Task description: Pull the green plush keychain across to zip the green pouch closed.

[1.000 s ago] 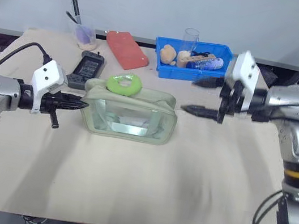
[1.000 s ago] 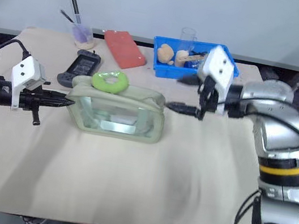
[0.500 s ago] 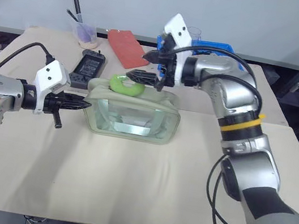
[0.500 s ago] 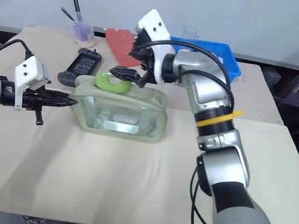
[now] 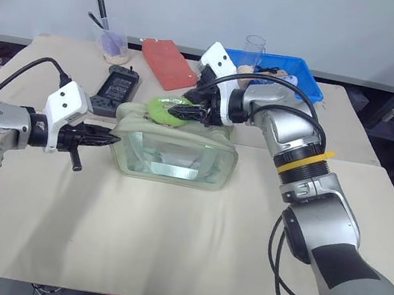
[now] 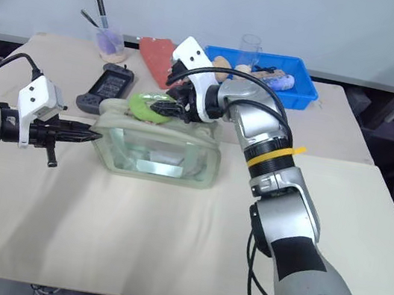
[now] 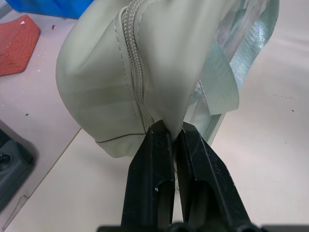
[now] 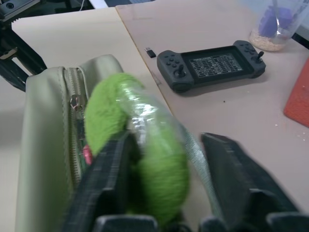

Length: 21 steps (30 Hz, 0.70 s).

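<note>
We pinch the green pouch (image 5: 174, 147) end firmly with the left end effector (image 7: 173, 135) while the half-closed right end effector (image 8: 166, 147), straddling the green plush keychain (image 8: 140, 159), needs a snug grip before pulling.

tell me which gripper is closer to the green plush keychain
Right. The right gripper has its fingers around the green plush keychain; the left gripper pinches the green pouch at its far end.

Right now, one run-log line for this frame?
phase: grasping pull | left end effector: shut on pouch end | right end effector: around keychain | zipper: unpulled
</note>
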Each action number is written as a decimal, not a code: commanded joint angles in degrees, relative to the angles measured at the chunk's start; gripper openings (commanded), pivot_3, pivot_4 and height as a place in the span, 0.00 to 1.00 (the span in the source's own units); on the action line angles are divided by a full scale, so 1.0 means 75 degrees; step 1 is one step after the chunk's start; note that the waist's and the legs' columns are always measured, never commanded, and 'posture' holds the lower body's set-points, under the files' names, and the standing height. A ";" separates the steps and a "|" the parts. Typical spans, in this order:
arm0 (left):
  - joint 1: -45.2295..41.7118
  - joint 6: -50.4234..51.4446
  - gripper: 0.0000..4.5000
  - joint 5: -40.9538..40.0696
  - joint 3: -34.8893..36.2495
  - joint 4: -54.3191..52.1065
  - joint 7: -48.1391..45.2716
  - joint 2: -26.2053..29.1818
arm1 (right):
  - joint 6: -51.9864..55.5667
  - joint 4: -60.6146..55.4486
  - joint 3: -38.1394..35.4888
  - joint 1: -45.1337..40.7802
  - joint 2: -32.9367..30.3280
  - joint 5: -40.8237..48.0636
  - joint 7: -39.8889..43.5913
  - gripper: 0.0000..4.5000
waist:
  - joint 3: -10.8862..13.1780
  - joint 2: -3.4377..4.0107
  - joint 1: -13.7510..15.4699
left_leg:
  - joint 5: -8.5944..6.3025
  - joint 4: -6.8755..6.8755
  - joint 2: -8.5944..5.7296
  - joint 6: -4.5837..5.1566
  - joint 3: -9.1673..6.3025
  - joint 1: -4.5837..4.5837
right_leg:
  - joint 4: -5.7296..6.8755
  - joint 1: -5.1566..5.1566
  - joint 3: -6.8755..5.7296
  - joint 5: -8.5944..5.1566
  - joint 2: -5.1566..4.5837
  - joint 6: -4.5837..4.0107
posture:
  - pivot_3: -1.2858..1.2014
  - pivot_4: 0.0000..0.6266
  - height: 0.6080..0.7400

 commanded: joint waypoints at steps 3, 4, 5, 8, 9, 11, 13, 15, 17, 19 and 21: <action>0.0099 0.0009 0.00 -0.0040 0.0028 -0.0187 -0.0042 0.0034 | 0.0275 -0.0658 -0.0314 0.0010 -0.0174 0.0222 0.0299 0.05 | 0.0000 0.0000 0.0004 | 0.0000 0.0000 0.0000 0.0000 0.0000 0.0000 | 0.0001 0.0000 0.0000 0.0000 0.0000 0.0000 | 0.52 0.24 1.00; 0.0097 0.0014 0.00 -0.0044 0.0026 -0.0187 -0.0043 0.0033 | 0.0413 -0.0800 -0.0367 0.0019 -0.0240 0.0296 0.0351 0.01 | 0.0000 0.0000 0.0005 | 0.0000 0.0000 0.0000 0.0000 0.0000 0.0000 | 0.0001 0.0000 0.0000 0.0000 0.0000 0.0000 | 0.52 0.24 1.00; 0.0099 0.0019 0.00 -0.0048 0.0026 -0.0184 -0.0047 0.0033 | 0.0643 -0.1018 -0.0471 0.0026 -0.0344 0.0408 0.0379 0.01 | 0.0000 0.0000 0.0010 | 0.0000 0.0000 0.0000 0.0000 0.0000 0.0000 | 0.0001 0.0000 0.0000 0.0000 0.0000 0.0000 | 0.52 0.24 1.00; 0.0090 -0.0001 0.00 -0.0030 0.0017 -0.0126 -0.0056 0.0037 | 0.1211 -0.1596 -0.0770 0.0056 -0.0600 0.0646 0.0295 0.01 | 0.0000 0.0000 0.0019 | 0.0000 0.0000 -0.0001 0.0000 0.0000 -0.0001 | 0.0000 0.0001 0.0000 0.0000 -0.0001 0.0000 | 0.52 0.24 1.00; 0.0090 -0.0003 0.00 -0.0028 0.0019 -0.0113 -0.0061 0.0040 | 0.1384 -0.1751 -0.0865 0.0070 -0.0679 0.0701 0.0219 0.01 | 0.0000 0.0000 0.0016 | 0.0000 0.0000 -0.0001 0.0000 0.0000 -0.0001 | 0.0000 0.0000 0.0000 0.0000 -0.0002 0.0000 | 0.52 0.24 1.00; 0.0096 0.0000 0.00 -0.0029 0.0020 -0.0108 -0.0064 0.0041 | 0.1655 -0.2068 -0.1017 0.0130 -0.0845 0.0757 0.0083 0.01 | 0.0000 0.0000 0.0015 | 0.0000 0.0000 -0.0001 0.0000 0.0000 -0.0001 | 0.0000 0.0000 0.0000 0.0000 -0.0001 0.0000 | 0.52 0.24 1.00; 0.0098 -0.0014 0.00 -0.0015 0.0011 -0.0091 -0.0060 0.0034 | 0.1907 -0.2425 -0.1198 0.0225 -0.1046 0.0822 -0.0131 0.01 | 0.0000 0.0000 0.0018 | 0.0000 0.0000 0.0000 0.0000 0.0000 0.0001 | 0.0001 0.0000 0.0000 0.0000 0.0000 0.0000 | 0.52 0.24 1.00; 0.0086 -0.0033 0.00 0.0001 -0.0004 -0.0066 -0.0059 0.0025 | 0.2085 -0.2711 -0.1404 0.0336 -0.1226 0.0862 -0.0390 0.01 | 0.0000 0.0000 0.0031 | 0.0000 0.0000 -0.0001 0.0000 0.0000 -0.0001 | 0.0000 0.0000 -0.0001 0.0000 -0.0001 0.0000 | 0.52 0.24 1.00; 0.0056 -0.0043 0.00 0.0012 -0.0018 -0.0038 -0.0066 0.0032 | 0.2133 -0.2961 -0.1597 0.0560 -0.1571 0.0750 -0.0667 0.01 | 0.0000 -0.0001 0.0034 | 0.0000 0.0000 -0.0003 0.0000 0.0000 -0.0002 | -0.0002 0.0001 0.0000 0.0000 -0.0003 0.0000 | 0.52 0.24 1.00; 0.0035 -0.0067 0.00 0.0026 -0.0020 0.0008 -0.0093 0.0058 | 0.2196 -0.3209 -0.1805 0.0870 -0.1996 0.0622 -0.0929 0.01 | 0.0000 -0.0001 0.0054 | 0.0000 0.0000 -0.0003 0.0000 0.0000 -0.0003 | -0.0003 0.0001 -0.0001 0.0000 -0.0004 0.0000 | 0.52 0.24 1.00; 0.0015 -0.0091 0.00 0.0042 -0.0030 0.0052 -0.0116 0.0077 | 0.2404 -0.3471 -0.2046 0.1188 -0.2331 0.0682 -0.1166 0.01 | -0.0001 -0.0001 0.0057 | 0.0000 0.0000 -0.0007 0.0000 0.0000 -0.0004 | -0.0005 0.0002 -0.0001 -0.0001 -0.0007 0.0001 | 0.52 0.24 1.00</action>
